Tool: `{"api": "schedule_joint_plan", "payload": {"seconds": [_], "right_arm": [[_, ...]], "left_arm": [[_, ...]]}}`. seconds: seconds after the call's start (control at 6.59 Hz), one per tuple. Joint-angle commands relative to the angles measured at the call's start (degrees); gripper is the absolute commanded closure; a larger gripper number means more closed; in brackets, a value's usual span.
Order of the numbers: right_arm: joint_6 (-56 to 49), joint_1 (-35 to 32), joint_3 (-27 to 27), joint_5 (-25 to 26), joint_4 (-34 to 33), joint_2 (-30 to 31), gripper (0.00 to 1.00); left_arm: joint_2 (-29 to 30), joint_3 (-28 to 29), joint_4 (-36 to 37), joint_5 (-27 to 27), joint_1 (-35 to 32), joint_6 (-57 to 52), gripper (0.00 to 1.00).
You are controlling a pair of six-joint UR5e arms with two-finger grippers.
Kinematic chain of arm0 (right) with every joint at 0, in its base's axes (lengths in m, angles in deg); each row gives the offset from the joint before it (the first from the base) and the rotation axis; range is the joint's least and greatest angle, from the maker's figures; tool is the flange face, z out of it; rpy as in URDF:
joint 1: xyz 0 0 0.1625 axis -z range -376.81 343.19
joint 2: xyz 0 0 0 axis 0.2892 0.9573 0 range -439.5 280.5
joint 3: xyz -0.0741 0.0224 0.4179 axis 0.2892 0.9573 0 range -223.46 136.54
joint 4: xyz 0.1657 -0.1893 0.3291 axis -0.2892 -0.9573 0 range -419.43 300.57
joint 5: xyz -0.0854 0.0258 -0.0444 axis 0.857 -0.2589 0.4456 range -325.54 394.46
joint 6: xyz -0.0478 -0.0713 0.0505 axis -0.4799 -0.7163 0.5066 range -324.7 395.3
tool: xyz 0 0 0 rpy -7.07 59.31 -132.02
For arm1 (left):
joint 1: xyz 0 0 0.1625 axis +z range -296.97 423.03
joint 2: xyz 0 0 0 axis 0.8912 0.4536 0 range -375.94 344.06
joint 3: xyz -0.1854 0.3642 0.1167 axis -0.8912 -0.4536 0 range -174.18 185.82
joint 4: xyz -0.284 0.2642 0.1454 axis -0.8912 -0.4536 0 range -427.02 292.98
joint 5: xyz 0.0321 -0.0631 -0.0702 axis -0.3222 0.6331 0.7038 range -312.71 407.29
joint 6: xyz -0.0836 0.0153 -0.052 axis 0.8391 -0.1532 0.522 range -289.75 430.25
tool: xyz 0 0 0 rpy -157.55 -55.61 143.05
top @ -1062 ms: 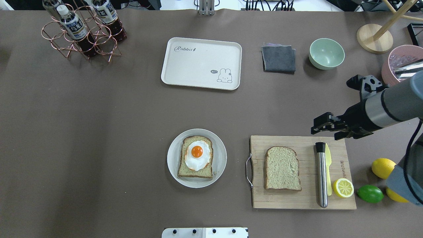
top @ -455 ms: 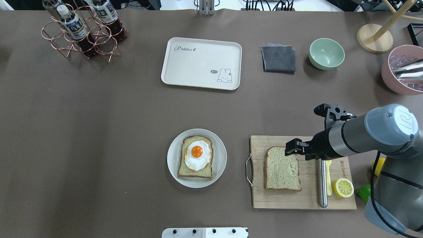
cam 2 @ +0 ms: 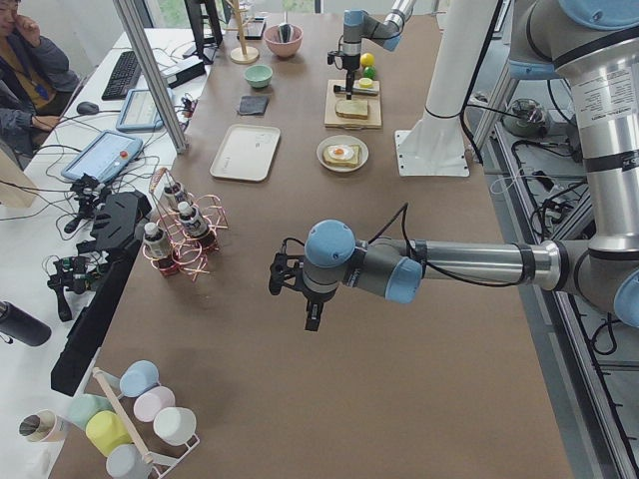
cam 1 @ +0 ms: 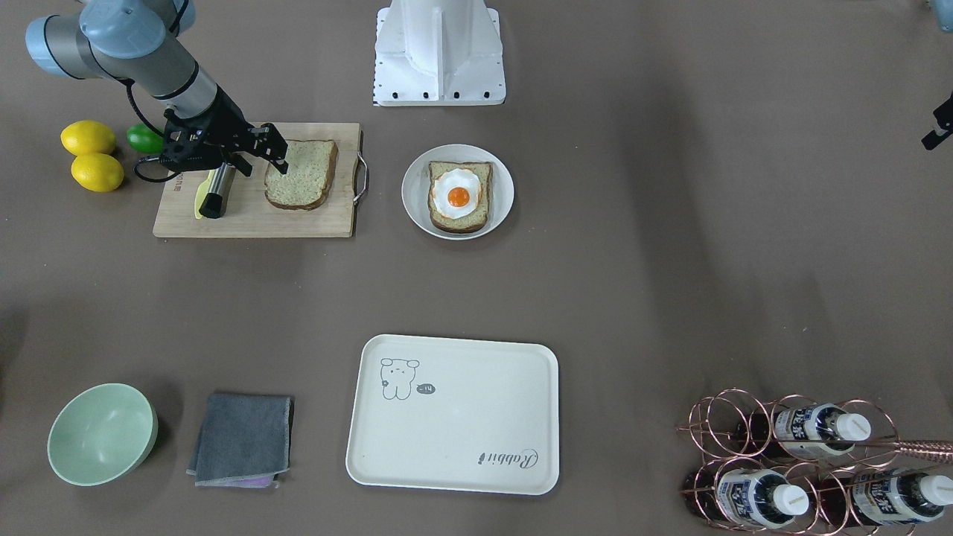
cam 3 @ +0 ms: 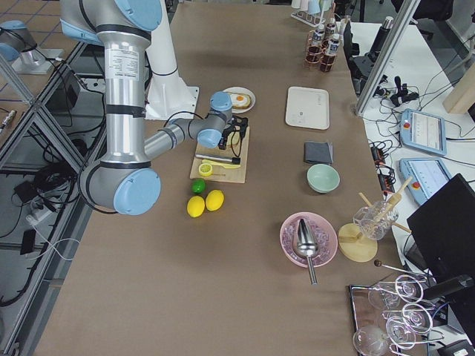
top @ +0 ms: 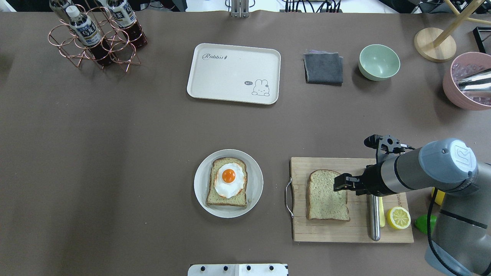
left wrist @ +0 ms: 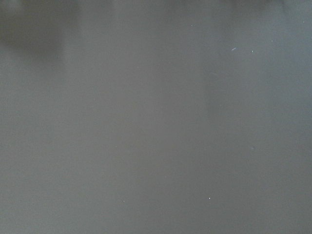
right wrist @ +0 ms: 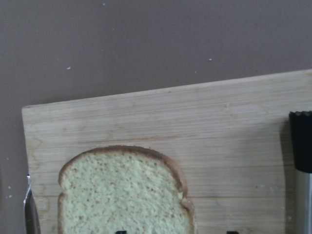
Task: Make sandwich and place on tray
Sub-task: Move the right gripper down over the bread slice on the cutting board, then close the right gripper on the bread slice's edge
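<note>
The right gripper (top: 339, 183) hangs over the far right corner of the loose slice (top: 326, 197), which lies flat on the board (top: 356, 230). Its jaws stand apart and hold nothing. In the right wrist view one fingertip (right wrist: 121, 232) shows over the bread and the other over bare wood just beside the crust; I cannot tell whether either touches. A steel rod (top: 373, 218) and a lemon half (top: 398, 217) lie on the board to the slice's right. The other slice sits on the plate (top: 200, 184) left of the board, with the egg (top: 229, 181) on top, yolk up. The tray (top: 230, 76) lies well apart, across the table, with nothing on it. The left gripper (cam 2: 300, 289) hovers over bare table far from the food; I cannot tell how wide its jaws stand.
</note>
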Motion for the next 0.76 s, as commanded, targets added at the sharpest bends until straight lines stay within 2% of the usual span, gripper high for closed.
{"api": "schedule_joint_plan", "payload": {"seconds": [0.0, 0.15, 0.46, 0.61], "right_arm": [[1.1, 1.1, 0.3, 0.4, 0.1, 0.0, 0.34], [1.1, 1.6, 0.7, 0.5, 0.1, 0.1, 0.39], [1.1, 2.0, 1.2, 0.6, 0.1, -0.4, 0.39], [1.1, 1.9, 0.7, 0.5, 0.1, -0.1, 0.6]], "left_arm": [[0.1, -0.1, 0.0, 0.0, -0.1, 0.0, 0.02], [0.0, -0.1, -0.1, 0.0, -0.2, 0.0, 0.02], [-0.8, -0.2, -0.3, 0.1, -0.4, -0.3, 0.02], [-1.2, -0.6, -0.4, 0.2, -0.5, -0.3, 0.02]]}}
